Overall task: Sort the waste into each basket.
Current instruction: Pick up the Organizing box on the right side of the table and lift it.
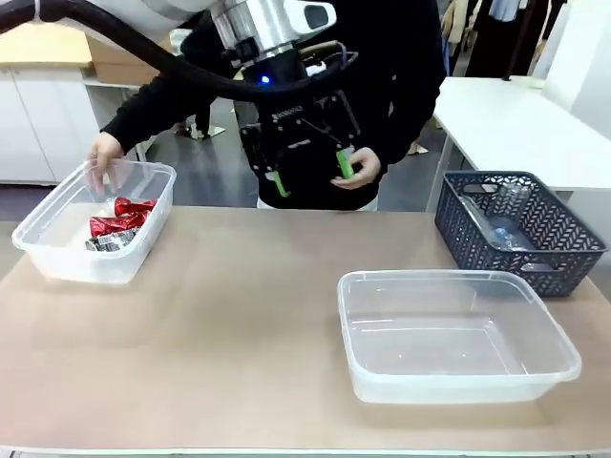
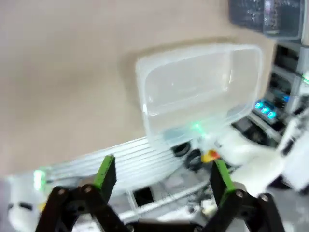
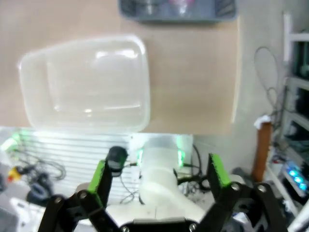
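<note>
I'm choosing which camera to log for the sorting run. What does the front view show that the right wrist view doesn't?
Only the front view shows the left tub holding red wrappers, the person's hand at its rim, and the left gripper, open and empty. Only the right wrist view shows the right gripper, open and empty. Both show the empty tub and the dark lattice basket.

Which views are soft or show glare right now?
Front view: sharp, even light, faint highlights on the empty clear tub. Left wrist view: motion-blurred throughout, the tub smeared, the open left gripper soft. Right wrist view: milder blur, white glare patches on the tub, dark basket out of focus.
</note>
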`<state>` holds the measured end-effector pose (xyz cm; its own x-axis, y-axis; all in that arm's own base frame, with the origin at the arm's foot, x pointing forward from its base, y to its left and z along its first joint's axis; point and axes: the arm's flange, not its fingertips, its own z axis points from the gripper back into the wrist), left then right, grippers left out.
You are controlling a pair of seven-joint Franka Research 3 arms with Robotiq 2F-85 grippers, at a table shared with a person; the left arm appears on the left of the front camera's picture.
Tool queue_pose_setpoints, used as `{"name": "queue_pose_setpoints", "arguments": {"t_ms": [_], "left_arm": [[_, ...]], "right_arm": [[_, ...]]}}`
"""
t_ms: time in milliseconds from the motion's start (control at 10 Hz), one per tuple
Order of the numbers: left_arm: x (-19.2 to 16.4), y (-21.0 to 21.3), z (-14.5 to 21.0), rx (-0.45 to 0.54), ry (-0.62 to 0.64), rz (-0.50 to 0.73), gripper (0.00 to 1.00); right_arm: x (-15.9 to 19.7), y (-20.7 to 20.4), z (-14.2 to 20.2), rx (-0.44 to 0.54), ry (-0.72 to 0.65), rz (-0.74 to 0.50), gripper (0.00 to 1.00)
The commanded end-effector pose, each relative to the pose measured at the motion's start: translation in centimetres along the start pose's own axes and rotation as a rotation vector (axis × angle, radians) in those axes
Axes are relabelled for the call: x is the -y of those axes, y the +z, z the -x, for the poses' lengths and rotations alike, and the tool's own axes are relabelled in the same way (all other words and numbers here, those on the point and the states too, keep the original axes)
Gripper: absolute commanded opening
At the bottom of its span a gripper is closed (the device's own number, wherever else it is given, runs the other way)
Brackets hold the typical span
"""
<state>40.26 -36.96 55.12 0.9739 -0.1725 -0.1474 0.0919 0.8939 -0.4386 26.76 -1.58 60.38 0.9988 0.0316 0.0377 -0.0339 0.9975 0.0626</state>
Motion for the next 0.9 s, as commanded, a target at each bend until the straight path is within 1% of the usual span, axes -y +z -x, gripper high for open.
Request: {"name": "queue_pose_setpoints", "arguments": {"t_ms": [0, 100, 200, 300, 400, 500, 600, 700, 800], "left_arm": [[1.4, -6.9, 3.3, 0.005, 0.386, 0.071, 1.0], [1.7, -9.0, 5.2, -0.01, 0.461, 0.045, 1.0], [1.8, -10.6, 6.1, -0.026, 0.484, 0.003, 1.0], [1.7, -12.1, 6.2, -0.02, 0.511, -0.039, 1.0], [1.4, -12.7, 5.6, -0.153, 0.369, -0.109, 1.0], [1.8, -12.4, 5.9, -0.023, 0.488, -0.046, 1.0], [1.8, -12.4, 5.9, -0.023, 0.488, -0.046, 1.0], [1.8, -12.4, 5.9, -0.023, 0.488, -0.046, 1.0], [1.8, -13.6, 6.2, -0.058, 0.481, -0.072, 1.0]], "right_arm": [[-0.2, -9.5, -0.6, -0.175, 0.097, -0.116, 1.0], [-0.2, -13.6, -0.2, -0.265, 0.112, -0.162, 1.0], [-0.2, -17.0, 0.0, -0.339, 0.053, -0.111, 1.0], [-0.7, -18.8, 0.1, -0.364, 0.02, -0.125, 1.0], [-0.8, -18.1, -0.3, -0.263, -0.073, -0.004, 1.0], [-0.8, -17.9, 0.6, -0.353, 0.057, -0.125, 1.0], [-0.8, -17.9, 0.6, -0.353, 0.057, -0.125, 1.0], [-0.6, -18.8, -0.5, -0.351, 0.012, -0.093, 1.0], [-2.0, -19.5, -1.0, -0.26, -0.134, -0.031, 1.0]]}}
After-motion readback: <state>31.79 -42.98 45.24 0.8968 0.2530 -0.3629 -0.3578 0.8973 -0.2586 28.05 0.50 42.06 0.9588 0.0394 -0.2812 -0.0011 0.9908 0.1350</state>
